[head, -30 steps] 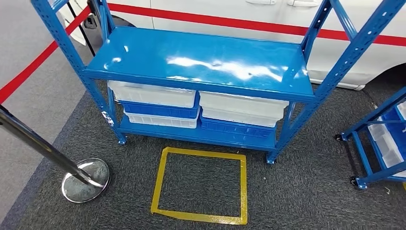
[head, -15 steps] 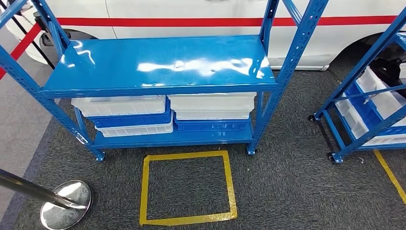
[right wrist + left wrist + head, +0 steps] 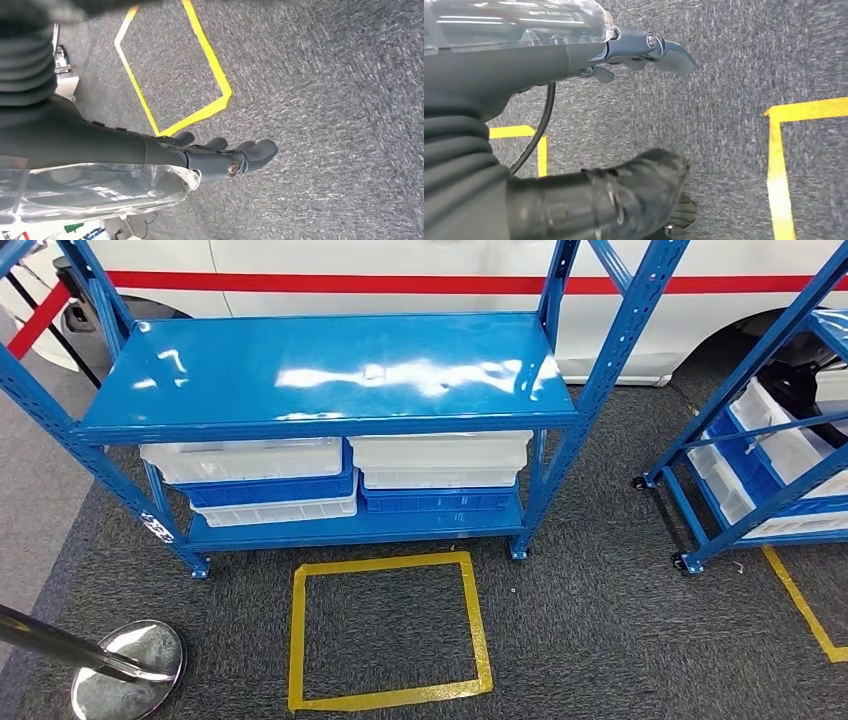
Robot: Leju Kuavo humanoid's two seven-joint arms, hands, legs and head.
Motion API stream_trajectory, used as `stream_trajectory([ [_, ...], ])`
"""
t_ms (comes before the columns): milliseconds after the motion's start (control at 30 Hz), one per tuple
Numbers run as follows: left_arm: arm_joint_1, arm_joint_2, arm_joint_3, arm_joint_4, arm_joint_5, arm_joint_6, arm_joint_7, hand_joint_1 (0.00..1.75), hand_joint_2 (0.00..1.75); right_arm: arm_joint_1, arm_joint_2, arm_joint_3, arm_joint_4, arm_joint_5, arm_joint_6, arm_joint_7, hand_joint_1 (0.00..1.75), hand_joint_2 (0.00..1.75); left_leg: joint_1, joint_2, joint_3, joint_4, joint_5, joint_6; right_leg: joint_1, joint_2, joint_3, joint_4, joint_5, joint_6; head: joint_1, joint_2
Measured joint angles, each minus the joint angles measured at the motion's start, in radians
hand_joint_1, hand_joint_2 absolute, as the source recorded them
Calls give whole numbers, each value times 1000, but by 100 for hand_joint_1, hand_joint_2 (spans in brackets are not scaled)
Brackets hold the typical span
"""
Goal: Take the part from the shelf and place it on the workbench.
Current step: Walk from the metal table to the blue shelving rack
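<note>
Hanging left hand: the left hand (image 3: 639, 55) is seen in the left wrist view over grey carpet (image 3: 734, 65), fingers extended; nothing is held or touched.
Stanchion: a chrome post base (image 3: 128, 668) is set on the floor at the far left of the head view, with its pole slanting off the edge.
Shelf: a blue metal shelf rack (image 3: 330, 370) is placed in the middle of the head view, its glossy top board bare.
Bins, lower level: white and blue plastic bins are stacked in two piles under the top board, a left pile (image 3: 255, 485) and a right pile (image 3: 440, 475), just beside each other.
Part: the contents of the bins are hidden by the top board, so the part's place cannot be told.
Floor marking: a yellow tape square (image 3: 385, 630) is laid on the carpet just in front of the shelf.
Vehicle: a white body panel with a red stripe (image 3: 400, 283) is seen behind the shelf.
Second rack: another blue rack (image 3: 760, 440) on castors, loaded with white and blue bins, is placed at the right, well apart from the first.
Right hand: the right hand (image 3: 225, 155) is seen in the right wrist view above carpet near a yellow tape outline (image 3: 175, 70); the fingers are lightly curved and spread, with nothing gripped.
</note>
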Motion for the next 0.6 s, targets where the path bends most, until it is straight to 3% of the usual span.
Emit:
stream_trajectory([
  [67, 0, 4, -21, -6, 22, -3, 4, 0, 175, 6, -2, 14, 0, -18, 3, 1, 0, 175, -4, 1, 3, 2, -4, -8, 6, -8, 58, -121, 42, -12, 0, 0],
  [100, 0, 7, -36, -10, 40, -7, 8, 0, 175, 9, -4, 26, 0, -32, 7, 2, 0, 175, -5, 2, 4, 2, -6, -14, 10, -10, 69, -146, 45, -18, 0, 0],
  [233, 7, 26, -104, -23, 125, -26, 31, 0, 175, 21, -15, 82, -1, -98, 28, 6, 0, 175, -4, 1, 1, 19, -24, -37, 8, -4, 74, -161, 48, -43, -1, 0],
  [300, 17, 37, -139, -25, 167, -36, 43, 0, 175, 24, -22, 114, -4, -132, 39, 7, 0, 175, -1, -7, -39, 111, -82, -45, 7, -2, 76, -166, 52, -56, -1, 0],
  [367, 32, 45, -173, -25, 208, -46, 55, 0, 175, 24, -30, 147, -11, -163, 50, 9, 0, 175, -1, -10, -103, 245, -143, -49, 10, 1, 74, -164, 51, -62, -1, 0],
  [400, 42, 49, -190, -25, 228, -51, 60, 0, 175, 24, -33, 163, -16, -178, 55, 10, 0, 175, 0, -10, -123, 284, -150, -50, 11, 3, 74, -162, 49, -63, -1, 0],
  [433, 52, 53, -207, -25, 248, -56, 66, 0, 175, 24, -37, 181, -22, -194, 61, 12, 0, 175, 0, -10, -125, 286, -136, -50, 12, 6, 74, -159, 48, -63, -1, 0],
  [467, 61, 55, -223, -25, 268, -61, 72, 0, 175, 23, -41, 198, -30, -209, 66, 14, 0, 175, 0, -10, -110, 252, -107, -48, 13, 9, 75, -156, 46, -63, -1, 0],
  [533, 80, 63, -258, -25, 306, -70, 83, 0, 175, 21, -48, 233, -46, -239, 75, 17, 0, 175, -1, -12, -49, 118, -41, -40, 14, 14, 74, -147, 39, -58, -1, 0],
  [600, 93, 72, -292, -25, 341, -78, 92, 0, 175, 19, -55, 267, -60, -267, 84, 19, 0, 175, -5, -14, -11, 31, -13, -31, 17, 16, 72, -140, 35, -50, -1, 0],
])
